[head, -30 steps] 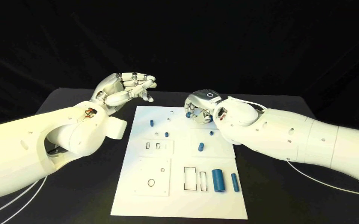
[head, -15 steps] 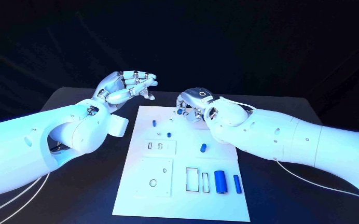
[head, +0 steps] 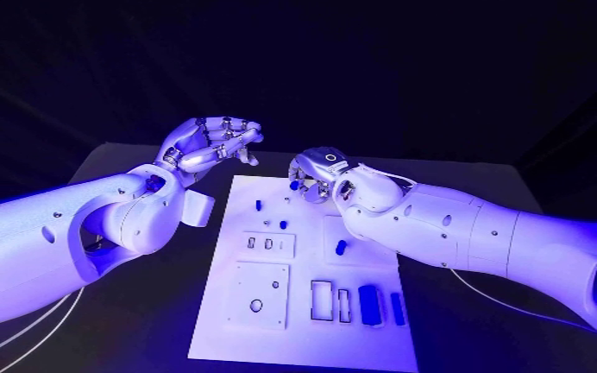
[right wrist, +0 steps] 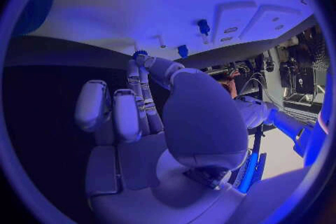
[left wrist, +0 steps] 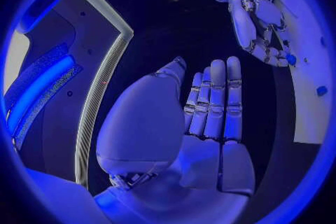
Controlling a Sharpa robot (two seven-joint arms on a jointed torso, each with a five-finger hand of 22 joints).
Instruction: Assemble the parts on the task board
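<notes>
Table: a black table (head: 137,304) is seen under the task board, its dark top showing on both sides of the plate; the room behind is left in darkness.

Task board: a white task board (head: 311,338) lies flat in the middle of the table, long side running away from the robot. Raised square plates with small slots and holes are seen on its left half (rectangular outlines are drawn beside them, nearer the middle).

Parts on the board: a thick blue cylinder (head: 369,303) lies near the front right, with a slimmer blue pin (head: 399,307) just beside it. A short blue peg (head: 337,247) lies near the middle, and two small blue pieces (head: 259,205) and (head: 284,224) are seen toward the far left area.

Right hand: the right hand (head: 318,176) is held over the far edge of the board, palm down. A small blue part (right wrist: 139,54) is pinched at its fingertips (right wrist: 143,59); the other fingers are curled in beside it. The same pinch is seen from the left wrist view, the part (left wrist: 290,59) at the fingertips above the white plate.

Left hand: the left hand (head: 211,147) is raised off the table, just beyond the board's far left corner. Its fingers are bent and slightly apart, and nothing is held in them (the palm is seen bare in the left wrist view).
</notes>
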